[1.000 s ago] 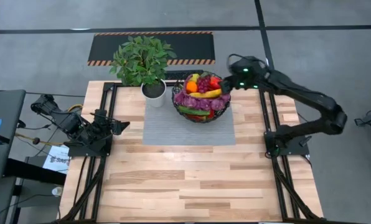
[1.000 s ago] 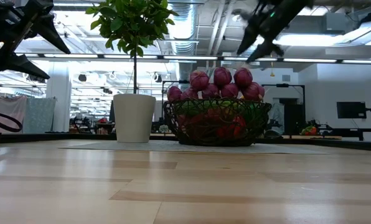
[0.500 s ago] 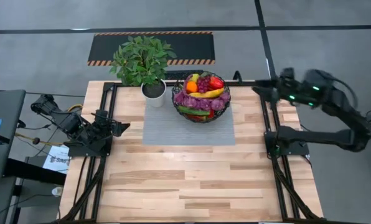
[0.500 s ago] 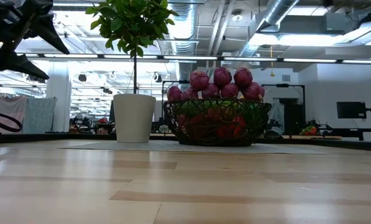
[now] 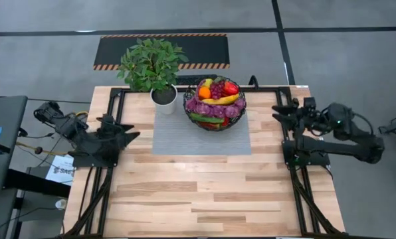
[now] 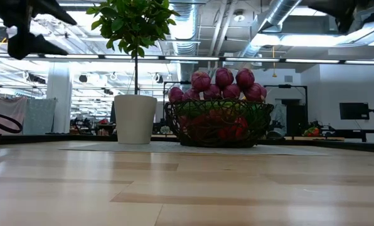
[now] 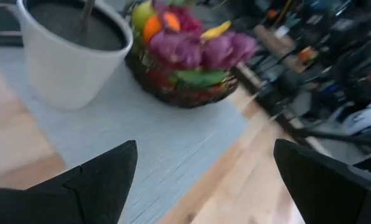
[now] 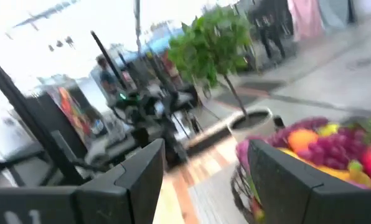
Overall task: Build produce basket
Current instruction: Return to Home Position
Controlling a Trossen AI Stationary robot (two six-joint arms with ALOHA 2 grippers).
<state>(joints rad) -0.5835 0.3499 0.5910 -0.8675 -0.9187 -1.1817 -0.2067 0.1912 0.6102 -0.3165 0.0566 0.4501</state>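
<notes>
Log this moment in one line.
round black wire basket: full of toy produce, on grey mat | left gripper: open, empty, left edge of wooden table | right gripper: open, empty, right edge

We are in a robotics lab: bare ceiling ducts [image 6: 278, 16] at upper right, hazard-striped floor mat [image 5: 208, 52] at top centre overhead.

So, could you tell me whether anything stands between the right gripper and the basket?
No, nothing visible does; only a stretch of table lies between the right gripper and the basket.
</notes>
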